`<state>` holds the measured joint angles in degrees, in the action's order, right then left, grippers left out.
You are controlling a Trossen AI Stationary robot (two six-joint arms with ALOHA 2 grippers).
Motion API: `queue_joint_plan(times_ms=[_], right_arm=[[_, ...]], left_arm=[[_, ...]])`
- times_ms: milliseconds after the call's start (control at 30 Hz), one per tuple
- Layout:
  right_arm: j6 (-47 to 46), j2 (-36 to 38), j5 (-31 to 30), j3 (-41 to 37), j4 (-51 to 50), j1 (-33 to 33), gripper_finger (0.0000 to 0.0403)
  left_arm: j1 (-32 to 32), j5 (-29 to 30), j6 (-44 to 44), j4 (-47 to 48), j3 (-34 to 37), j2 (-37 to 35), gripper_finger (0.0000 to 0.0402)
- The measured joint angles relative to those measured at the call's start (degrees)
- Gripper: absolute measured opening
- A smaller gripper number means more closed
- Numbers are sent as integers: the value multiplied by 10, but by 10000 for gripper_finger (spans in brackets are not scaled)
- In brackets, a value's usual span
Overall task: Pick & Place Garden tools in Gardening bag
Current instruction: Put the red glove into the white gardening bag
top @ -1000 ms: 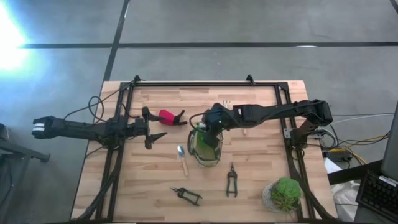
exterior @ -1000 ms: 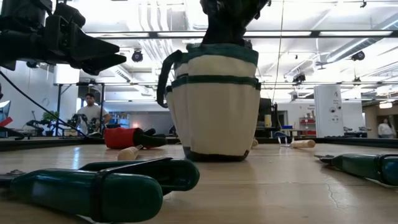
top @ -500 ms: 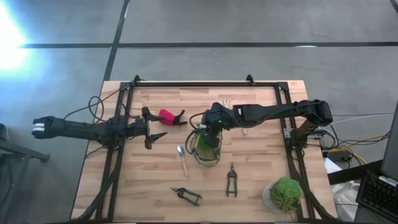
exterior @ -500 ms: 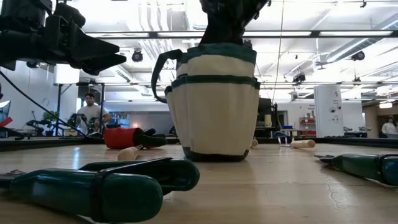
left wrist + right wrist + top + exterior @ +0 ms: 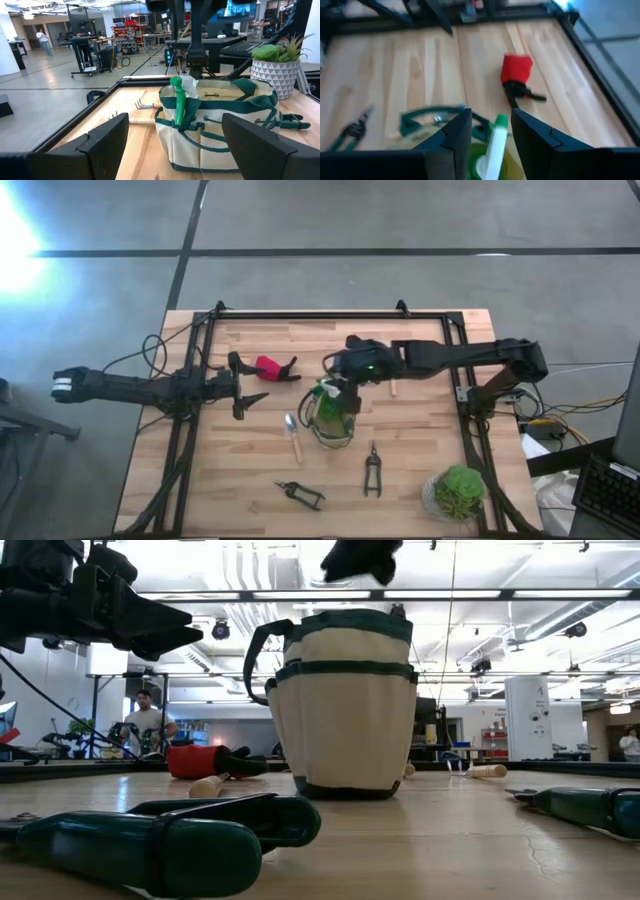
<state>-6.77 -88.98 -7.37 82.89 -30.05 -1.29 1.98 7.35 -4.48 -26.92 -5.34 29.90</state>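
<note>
The cream-and-green gardening bag (image 5: 333, 420) stands mid-table; it also shows in the low view (image 5: 346, 710). The green spray bottle (image 5: 176, 102) stands upright in it, its top above the rim. My right gripper (image 5: 346, 382) hangs open just above the bag and the bottle top (image 5: 492, 142), touching nothing. My left gripper (image 5: 246, 391) is open and empty, left of the bag. On the table lie the red-and-black tool (image 5: 269, 367), the trowel (image 5: 293, 436), two pruners (image 5: 372, 471) (image 5: 300, 494) and two forks (image 5: 366, 346) (image 5: 392, 388).
The bushy potted plant (image 5: 458, 492) stands at the near right corner. A black frame rail (image 5: 330, 317) runs along the table's far, left and right edges. Bare wood lies between the bag and the near edge. People stand in the room beyond (image 5: 147, 720).
My right gripper has risen out of the bag's mouth and gone a little toward the table's right edge. The spray bottle stays upright in the bag. The bag's near loop handle has shifted slightly.
</note>
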Motion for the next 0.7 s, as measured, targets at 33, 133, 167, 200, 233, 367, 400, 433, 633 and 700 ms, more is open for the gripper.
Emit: queue_joint_plan(times_ms=[33, 133, 167, 200, 233, 367, 400, 433, 633, 700], right_arm=[[5, 9, 1, 0, -1, -3, 126], [15, 38, 0, 0, -2, -9, 117], [15, 47, 0, 0, -6, -11, 114], [15, 56, 0, 0, -7, -13, 111], [15, 65, 0, 0, -8, -15, 108], [14, 101, 1, 0, -15, -27, 95], [14, 109, 1, 0, -15, -31, 92], [15, 117, 1, 0, -15, -36, 88], [14, 150, 1, 0, -33, -65, 71], [14, 155, 0, 0, -46, -72, 67]], left_arm=[[0, 0, 0, 0, 0, 0, 321], [0, 0, 0, 0, 0, 0, 321], [0, 0, 0, 0, 0, 0, 321], [0, 0, 0, 0, 0, 0, 321], [0, 0, 0, 0, 0, 0, 321], [0, 0, 0, 0, 0, 0, 321], [0, 0, 0, 0, 0, 0, 321], [0, 0, 0, 0, 0, 0, 321], [0, 0, 0, 0, 0, 0, 321], [0, 0, 0, 0, 0, 0, 321]])
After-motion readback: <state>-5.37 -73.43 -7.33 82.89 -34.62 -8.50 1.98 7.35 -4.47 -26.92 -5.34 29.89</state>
